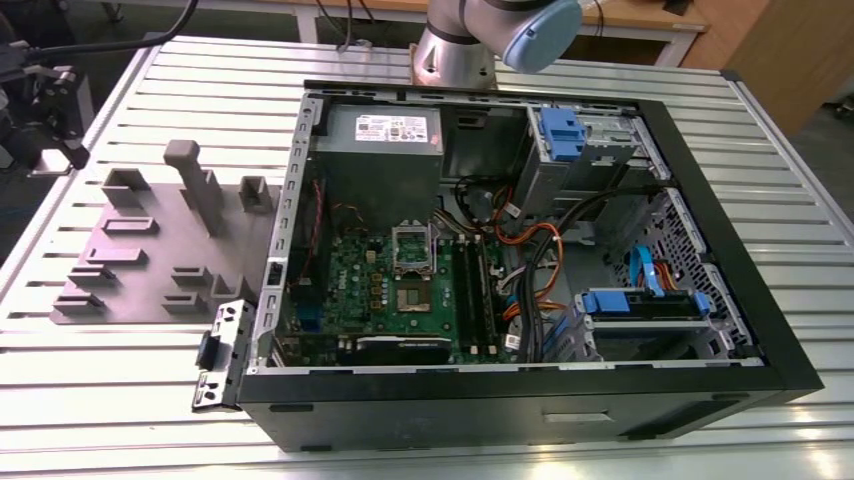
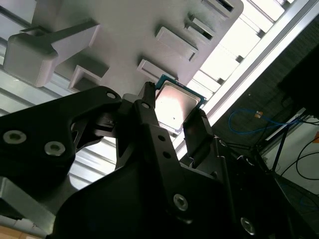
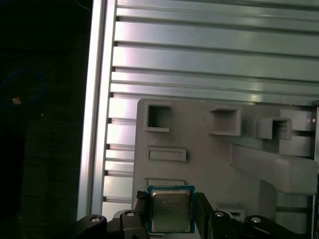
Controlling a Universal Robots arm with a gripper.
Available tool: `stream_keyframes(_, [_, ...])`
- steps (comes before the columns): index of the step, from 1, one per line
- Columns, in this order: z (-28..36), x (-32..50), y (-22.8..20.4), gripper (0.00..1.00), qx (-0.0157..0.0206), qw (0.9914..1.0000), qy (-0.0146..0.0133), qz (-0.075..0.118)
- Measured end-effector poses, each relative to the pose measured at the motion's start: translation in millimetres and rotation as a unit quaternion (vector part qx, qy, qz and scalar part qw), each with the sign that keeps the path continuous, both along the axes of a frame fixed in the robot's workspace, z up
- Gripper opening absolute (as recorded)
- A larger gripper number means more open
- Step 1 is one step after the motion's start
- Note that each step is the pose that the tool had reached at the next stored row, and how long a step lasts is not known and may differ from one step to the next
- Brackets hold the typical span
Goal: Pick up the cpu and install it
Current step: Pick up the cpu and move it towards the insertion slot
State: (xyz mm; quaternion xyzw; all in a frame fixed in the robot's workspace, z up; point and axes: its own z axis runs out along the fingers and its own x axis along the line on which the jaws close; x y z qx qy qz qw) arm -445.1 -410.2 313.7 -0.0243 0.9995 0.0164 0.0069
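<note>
Both edges of the cpu sit pinched in the claw at the grey plate: pick-up in hand, I judge; seating demands squareness.

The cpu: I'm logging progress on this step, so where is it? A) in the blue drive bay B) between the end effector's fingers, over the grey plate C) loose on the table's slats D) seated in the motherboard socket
B: in the first wrist view the cpu sits clamped between the fingers of the end effector, with the grey plate behind it.
</note>
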Motion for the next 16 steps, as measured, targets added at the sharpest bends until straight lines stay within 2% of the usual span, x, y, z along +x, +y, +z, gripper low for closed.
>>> stream_keyframes(16, [4.9, 0.0, 0.0, 0.47, 0.0000, 1.00000, 0.0000, 0.000])
